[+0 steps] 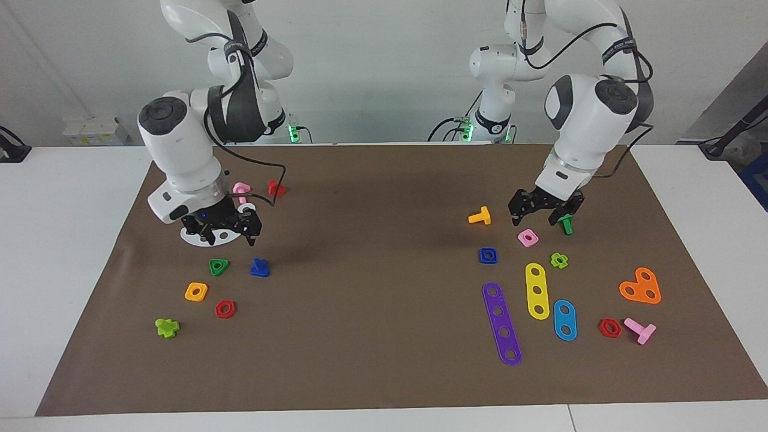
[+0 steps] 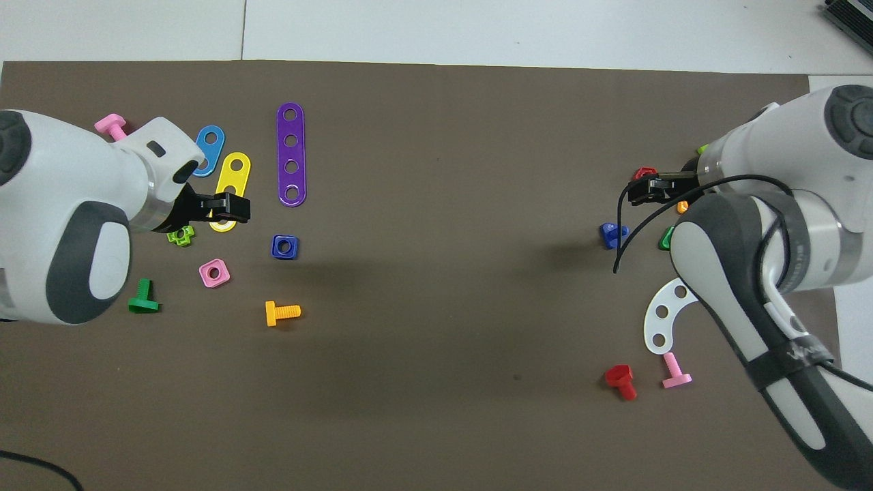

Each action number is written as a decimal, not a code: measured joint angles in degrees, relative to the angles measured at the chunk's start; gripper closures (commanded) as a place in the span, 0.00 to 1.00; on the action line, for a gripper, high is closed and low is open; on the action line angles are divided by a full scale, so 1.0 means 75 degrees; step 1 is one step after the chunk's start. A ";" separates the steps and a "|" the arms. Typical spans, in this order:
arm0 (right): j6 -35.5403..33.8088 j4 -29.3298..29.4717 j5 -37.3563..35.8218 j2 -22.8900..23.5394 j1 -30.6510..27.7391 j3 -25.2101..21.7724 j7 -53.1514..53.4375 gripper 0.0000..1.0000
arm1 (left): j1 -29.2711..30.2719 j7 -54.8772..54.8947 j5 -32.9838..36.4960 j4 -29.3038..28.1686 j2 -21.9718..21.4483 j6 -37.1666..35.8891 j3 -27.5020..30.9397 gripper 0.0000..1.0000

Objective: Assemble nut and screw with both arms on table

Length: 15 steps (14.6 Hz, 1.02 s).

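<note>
Screw (image 1: 260, 267) stands head-down, shaft seemingly upright.

A robotics lab is showing here: two white jointed arms (image 1: 180, 150) are standing bolted at one end of a white bench (image 1: 72, 198), their bases glowing with green status lights and trailing black cables. A brown mat (image 1: 372, 288) is covering the bench, bright plastic toy bolts, nuts and perforated plates are lying scattered on it, and plain white walls are closing the space.
</note>
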 measured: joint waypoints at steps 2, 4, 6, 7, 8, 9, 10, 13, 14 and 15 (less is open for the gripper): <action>0.0523 -0.0391 0.0000 0.0161 0.0017 0.0011 -0.0003 0.11 | -0.0135 -0.0168 -0.0003 -0.0479 0.0098 0.0781 0.0001 0.06; 0.0981 -0.0646 0.0000 0.0352 0.0033 0.0017 -0.0004 0.13 | -0.0260 -0.0368 -0.0005 -0.0899 0.0149 0.1442 -0.0003 0.08; 0.1513 -0.0895 0.0000 0.0563 0.0055 0.0017 -0.0012 0.13 | -0.0399 -0.0498 -0.0005 -0.1145 0.0343 0.1932 -0.0004 0.10; 0.1706 -0.1012 0.0000 0.0638 0.0062 0.0017 -0.0044 0.14 | -0.0455 -0.0532 -0.0006 -0.1184 0.0491 0.2130 -0.0004 0.12; 0.1803 -0.1106 0.0000 0.0678 0.0067 0.0017 -0.0126 0.16 | -0.0490 -0.0546 -0.0006 -0.1213 0.0644 0.2298 -0.0003 0.13; 0.1824 -0.1172 0.0000 0.0688 0.0068 0.0017 -0.0215 0.20 | -0.0522 -0.0548 -0.0006 -0.1241 0.0794 0.2427 0.0000 0.15; 0.1824 -0.1217 0.0000 0.0688 0.0068 0.0017 -0.0306 0.27 | -0.0561 -0.0549 -0.0006 -0.1282 0.0937 0.2557 -0.0002 0.16; 0.1824 -0.1256 0.0000 0.0687 0.0068 0.0017 -0.0396 0.63 | -0.0762 -0.0549 -0.0006 -0.1407 0.1348 0.2899 0.0000 0.24; 0.1823 -0.1261 0.0000 0.0687 0.0072 0.0017 -0.0402 0.78 | -0.0798 -0.0549 -0.0006 -0.1417 0.1428 0.2934 0.0004 0.25; 0.1821 -0.1264 0.0000 0.0687 0.0075 0.0018 -0.0405 0.98 | -0.0808 -0.0547 -0.0002 -0.1417 0.1459 0.2935 0.0014 0.26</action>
